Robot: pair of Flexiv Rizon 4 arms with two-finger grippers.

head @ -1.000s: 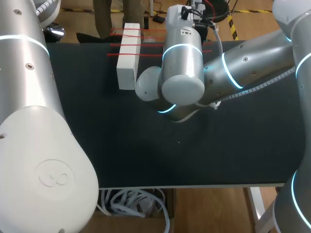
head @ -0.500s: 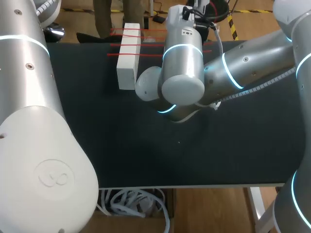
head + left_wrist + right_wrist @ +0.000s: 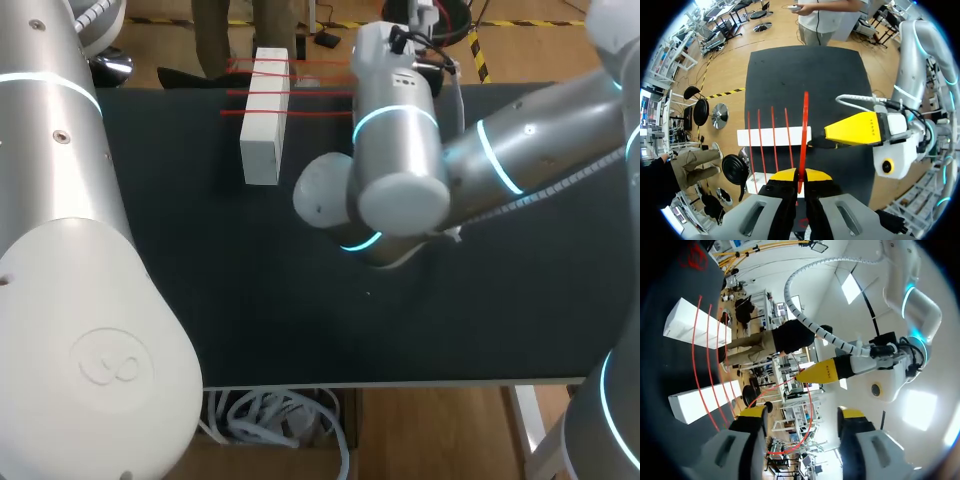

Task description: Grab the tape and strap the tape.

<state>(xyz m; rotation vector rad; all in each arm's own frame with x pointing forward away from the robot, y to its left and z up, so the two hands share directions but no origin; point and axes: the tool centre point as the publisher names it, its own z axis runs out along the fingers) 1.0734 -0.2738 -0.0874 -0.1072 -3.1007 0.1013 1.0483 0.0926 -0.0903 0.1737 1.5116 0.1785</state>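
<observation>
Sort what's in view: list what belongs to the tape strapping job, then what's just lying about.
Job:
- red tape strand, pinched in the left gripper
- strapped strands
- white blocks
- right gripper, open around a tape loop

Not part of it:
- black table, only the support

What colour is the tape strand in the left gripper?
Red; the tape strand, in the left gripper, shows best in the left wrist view.

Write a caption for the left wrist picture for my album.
Left gripper pinching red tape, white blocks strung with more tape ahead.
</observation>
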